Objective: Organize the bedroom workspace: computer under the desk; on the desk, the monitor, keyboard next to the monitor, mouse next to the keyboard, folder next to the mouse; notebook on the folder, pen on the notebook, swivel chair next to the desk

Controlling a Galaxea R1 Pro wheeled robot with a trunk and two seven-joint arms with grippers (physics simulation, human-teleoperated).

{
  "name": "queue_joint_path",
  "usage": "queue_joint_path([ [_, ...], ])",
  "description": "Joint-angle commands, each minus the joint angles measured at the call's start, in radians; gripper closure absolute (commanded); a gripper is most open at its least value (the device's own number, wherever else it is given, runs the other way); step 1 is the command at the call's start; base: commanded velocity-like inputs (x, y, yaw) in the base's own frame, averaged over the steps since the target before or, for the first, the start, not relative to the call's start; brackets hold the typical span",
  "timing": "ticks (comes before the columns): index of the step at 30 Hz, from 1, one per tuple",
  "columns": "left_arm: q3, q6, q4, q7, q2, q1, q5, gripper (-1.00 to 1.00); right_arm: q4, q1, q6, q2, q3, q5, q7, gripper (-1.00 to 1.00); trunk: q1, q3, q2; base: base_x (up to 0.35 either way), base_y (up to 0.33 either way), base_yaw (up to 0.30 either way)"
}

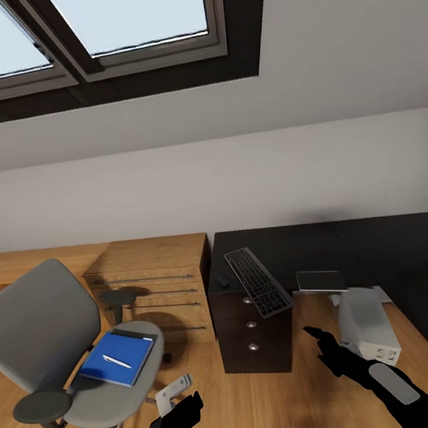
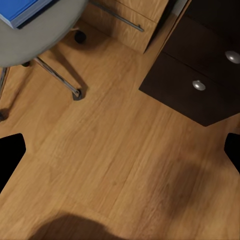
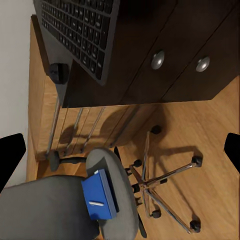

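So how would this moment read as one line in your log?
folder: on swivel chair | keyboard: on desk | both pincers: open, empty

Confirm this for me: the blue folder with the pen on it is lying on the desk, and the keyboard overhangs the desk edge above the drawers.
Not quite. The blue folder with the pen on it lies on the chair seat, not on the desk. The head view shows it. The keyboard does overhang the desk edge above the drawers.

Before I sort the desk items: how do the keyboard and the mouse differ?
The long slim dark keyboard dwarfs the small rounded dark mouse. The keyboard's near end overhangs the glossy black desk; the mouse sits wholly on it. Both are dark, side by side.
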Motion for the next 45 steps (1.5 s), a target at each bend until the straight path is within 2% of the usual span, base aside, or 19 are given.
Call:
queue_joint_path([
  [1, -0.003, 0.003, -0.001, 0.007, 0.001, -0.001, 0.004, -1.00, -0.001, -0.001, 0.000, -0.006, 0.005, -0.007, 0.004, -1.00, 0.004, -0.005, -0.008, 0.000, 0.000, 0.000],
  [3, -0.007, 0.003, -0.003, 0.008, 0.000, -0.001, 0.004, -1.00, -0.011, -0.002, 0.000, -0.023, 0.005, -0.007, 0.027, -1.00, 0.012, -0.011, -0.022, 0.000, 0.000, 0.000],
  [8, -0.065, 0.004, -0.028, 0.009, 0.002, 0.000, 0.004, -1.00, -0.018, -0.002, 0.001, -0.035, 0.000, -0.011, 0.070, -1.00, 0.031, -0.027, -0.057, 0.000, 0.000, 0.000],
  [9, -0.082, 0.005, -0.045, 0.009, 0.003, 0.000, 0.004, -1.00, -0.018, -0.002, 0.001, -0.038, -0.005, -0.011, 0.104, -1.00, 0.035, -0.030, -0.064, 0.000, 0.000, 0.000],
  [11, -0.090, 0.006, -0.053, 0.010, 0.004, 0.000, 0.004, -1.00, -0.018, -0.002, 0.001, -0.040, -0.008, -0.011, 0.152, -1.00, 0.042, -0.036, -0.078, 0.000, 0.000, 0.000],
  [14, -0.092, 0.006, -0.056, 0.010, 0.004, 0.000, 0.004, -1.00, -0.019, -0.002, 0.007, -0.042, -0.008, -0.011, 0.199, -1.00, 0.054, -0.045, -0.099, 0.000, 0.000, 0.000],
  [22, -0.093, 0.007, -0.056, 0.010, 0.004, 0.000, 0.006, -1.00, -0.019, -0.002, 0.015, -0.042, -0.008, -0.015, 0.223, -1.00, 0.085, -0.070, -0.155, 0.000, 0.000, 0.000],
  [25, -0.093, 0.007, -0.056, 0.010, 0.004, 0.000, 0.007, -1.00, -0.019, -0.002, 0.041, -0.043, -0.009, -0.015, 0.241, -1.00, 0.096, -0.080, -0.176, 0.000, 0.000, 0.000],
  [26, -0.093, 0.008, -0.055, 0.010, 0.004, 0.000, 0.008, -1.00, -0.019, -0.002, 0.084, -0.051, -0.009, -0.015, 0.252, -1.00, 0.100, -0.083, -0.183, 0.000, 0.000, 0.000],
  [32, -0.093, 0.008, -0.055, 0.010, 0.004, 0.000, 0.010, -1.00, -0.020, -0.002, 0.131, -0.059, -0.005, -0.013, 0.258, -1.00, 0.123, -0.102, -0.225, 0.000, 0.000, 0.000],
  [45, -0.093, 0.009, -0.055, 0.010, 0.004, 0.000, 0.012, -1.00, -0.020, -0.002, 0.138, -0.060, -0.007, -0.013, 0.260, -1.00, 0.173, -0.143, -0.316, 0.000, 0.000, 0.000],
])
